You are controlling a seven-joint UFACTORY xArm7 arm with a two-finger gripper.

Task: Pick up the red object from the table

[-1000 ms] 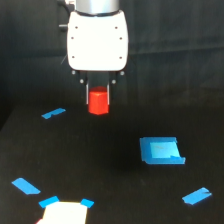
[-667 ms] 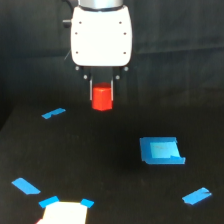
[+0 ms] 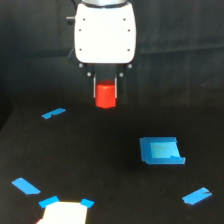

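Nearest the camera, a white rectangular patch [image 3: 63,212] with blue tape corners is lying at the bottom edge of the matte black table [image 3: 100,165], with a blue tape strip [image 3: 26,186] sitting just to the exterior view's left of it and another strip [image 3: 196,195] lying well apart on the exterior view's right. Farther in, a blue square patch [image 3: 161,150] is resting flat on the table, and a further strip [image 3: 53,113] is lying toward the exterior view's left. Beyond these, the gripper [image 3: 105,91] is hanging under its white body, its two thin fingers [image 3: 94,88] pressing in on either side of the red object [image 3: 105,95], a stubby red-orange block. The block appears to be riding clear of the table, with dark background showing beneath it, though the contact point is hard to judge from this angle. The pick-up therefore looks essentially accomplished; what seems left is only keeping the grip secure.
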